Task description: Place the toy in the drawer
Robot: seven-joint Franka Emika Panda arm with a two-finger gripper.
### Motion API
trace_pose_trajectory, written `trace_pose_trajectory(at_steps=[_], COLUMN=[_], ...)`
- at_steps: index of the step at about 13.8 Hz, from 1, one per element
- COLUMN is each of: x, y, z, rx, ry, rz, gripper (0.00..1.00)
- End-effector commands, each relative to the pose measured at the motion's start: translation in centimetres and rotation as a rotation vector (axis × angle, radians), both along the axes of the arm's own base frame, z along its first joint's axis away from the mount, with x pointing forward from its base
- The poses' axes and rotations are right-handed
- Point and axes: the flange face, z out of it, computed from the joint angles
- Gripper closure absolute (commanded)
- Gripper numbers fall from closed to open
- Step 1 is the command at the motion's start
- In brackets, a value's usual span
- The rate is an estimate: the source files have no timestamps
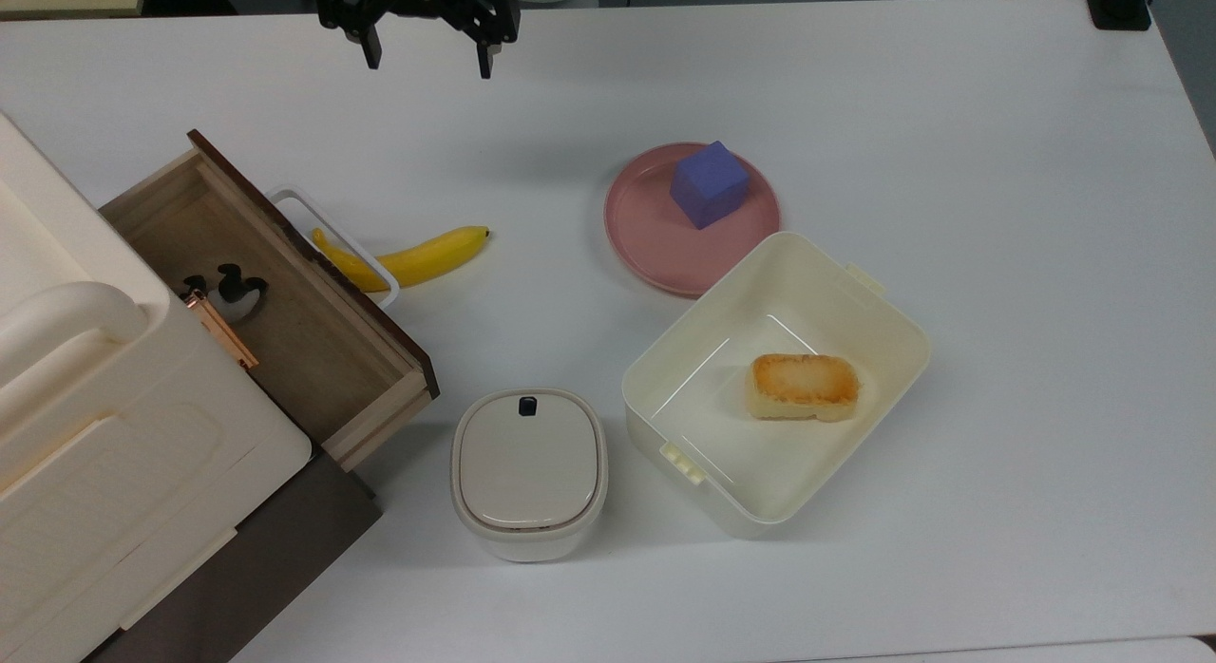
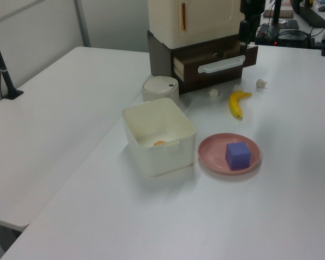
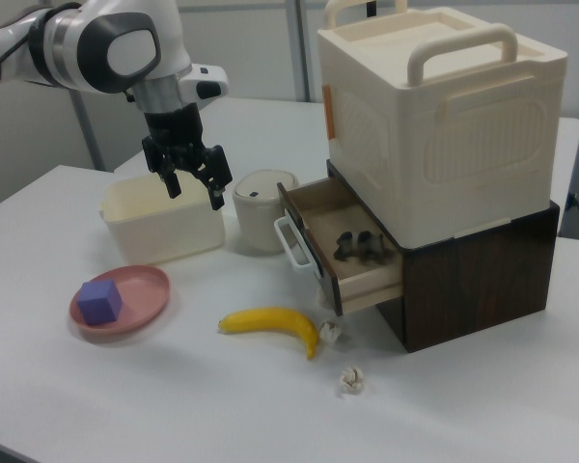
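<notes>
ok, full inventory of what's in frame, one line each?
toy: 1, black and white, inside the open drawer
drawer: 1, light wood, dark front, white handle, pulled open
banana: 1, yellow, on table by the drawer handle
plate: 1, pink, on table
cube: 1, purple, on the plate
tub: 1, cream, open, beside the plate
bread: 1, golden, in the tub
lidded container: 1, cream, near the drawer
storage box: 1, cream, atop the dark cabinet
crumpled bits: 3, white, near the banana
gripper: 1, black, open, empty
</notes>
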Motion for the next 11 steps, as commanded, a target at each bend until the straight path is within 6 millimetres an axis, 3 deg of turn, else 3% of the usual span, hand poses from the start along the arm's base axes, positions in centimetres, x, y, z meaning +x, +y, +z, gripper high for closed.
trace_pose_trajectory(at_steps=[1, 11], x=[-0.3, 0.3], y=[-0.6, -0.9], z=[0.8, 1.9], rx=[-0.024, -0.016], ry=[-0.036, -0.057], rz=[0.018, 0.008], gripper=[0.0, 0.0])
